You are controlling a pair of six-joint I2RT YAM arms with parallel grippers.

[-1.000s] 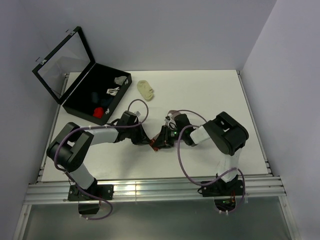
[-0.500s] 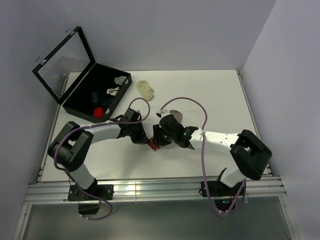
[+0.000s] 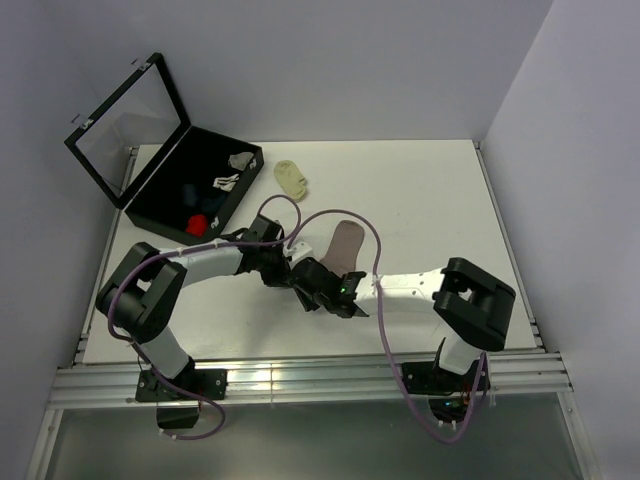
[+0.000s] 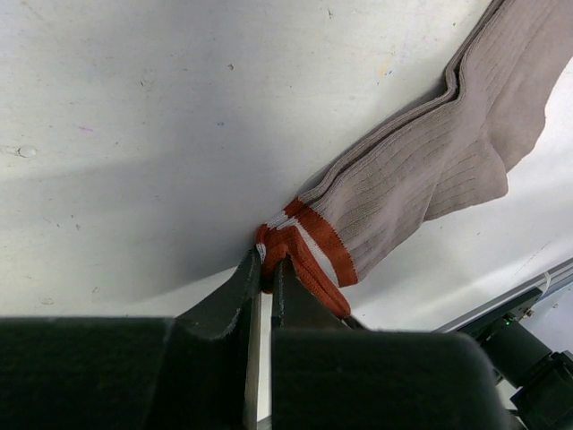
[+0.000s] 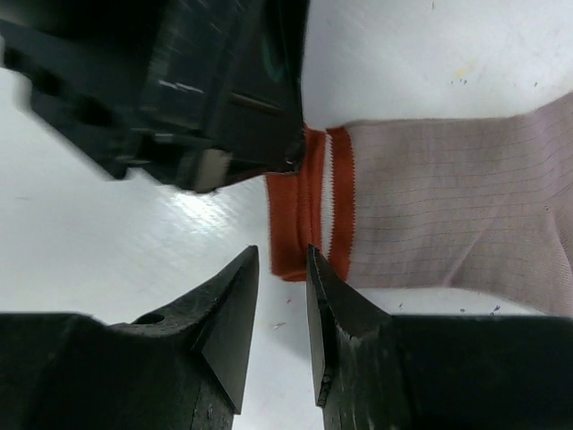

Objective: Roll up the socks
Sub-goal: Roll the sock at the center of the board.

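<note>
The white desk (image 3: pixel 430 190) carries everything. The left arm (image 3: pixel 200 268) and the right arm (image 3: pixel 410 285) both reach in low over it and meet near its middle, toward the near edge.

At the far left corner sits a black case (image 3: pixel 165 205) with its clear lid standing open. Inside are some small white-grey items (image 3: pixel 232 170) and bits of red and dark-blue cloth, too small to make out.

The dusty-pink sock (image 3: pixel 347 240) lies flat on the desk just right of centre, its foot pointing away from the arms and its cuff (image 4: pixel 309 246) toward them. The cuff is red with a white stripe.

A small pale-yellow sock (image 3: pixel 292 178) rests on the desk just beside the case, well apart from the pink one.

The left fingers (image 4: pixel 224 305) are pressed together on one corner of the cuff, pinching the red edge against the desk.

The right fingers (image 5: pixel 228 305) stand a little apart, with bare desk showing in the gap. Their tips are at the cuff's free edge, facing the left fingers, and are not closed on the fabric.
</note>
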